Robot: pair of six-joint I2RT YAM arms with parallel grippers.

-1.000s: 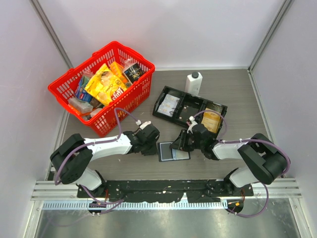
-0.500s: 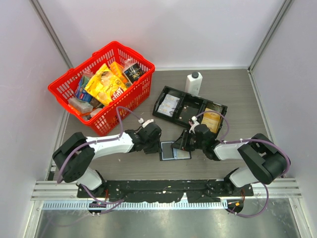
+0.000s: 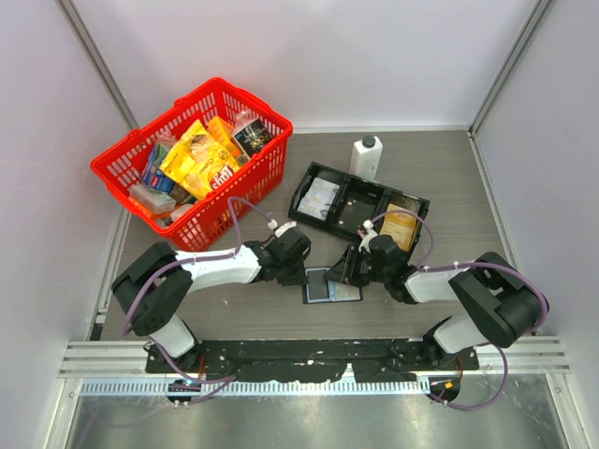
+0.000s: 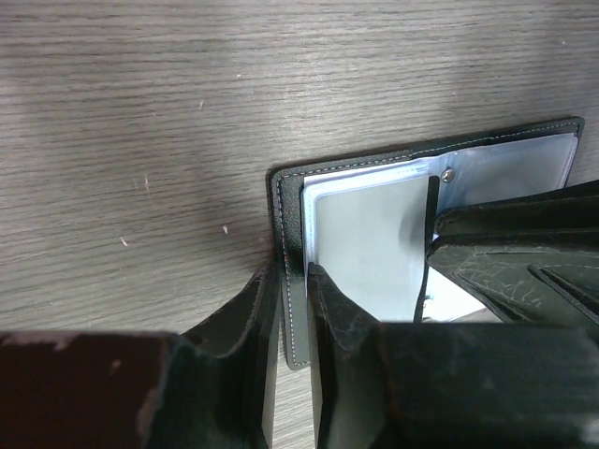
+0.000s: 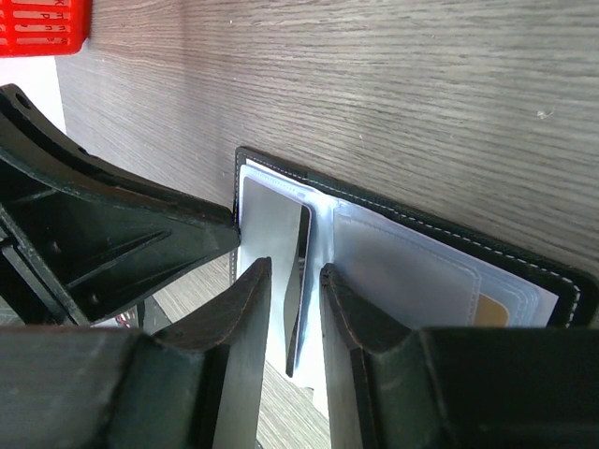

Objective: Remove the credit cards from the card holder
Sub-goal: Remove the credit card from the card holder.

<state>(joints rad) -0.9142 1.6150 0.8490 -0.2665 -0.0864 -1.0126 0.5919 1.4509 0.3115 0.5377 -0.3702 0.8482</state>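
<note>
Left arm has slid right since the earlier frame. Its claw now sits on the card holder's left border, where before it stood just off it. Right arm has hardly shifted.

- Holder: lies open and flat on the worktop, between the two wrists. Long axis runs left-right across the top view.
- Left claw: fingers nearly closed, one on each side of the black stitched rim. Looks like a pinch on that rim, pinning the holder.
- Right claw: partly closed about a grey leaf standing up from the holder's middle. Card or sleeve, cannot tell.
- Credit cards: none out yet. A pale one shows behind clear plastic beside the left claw. A golden-yellow corner shows in the far right sleeve.
- Key relation, my reading: the pale card lies just right of the left fingers, the yellow one right of the right fingers. Which way the sleeves open I cannot tell.
- Obstruction: the two claws crowd each other over the holder, so there is little room to draw a card sideways.
- Around: black tray just behind, white bottle beyond it, red basket well off at far left. None of these stands in the way.
</note>
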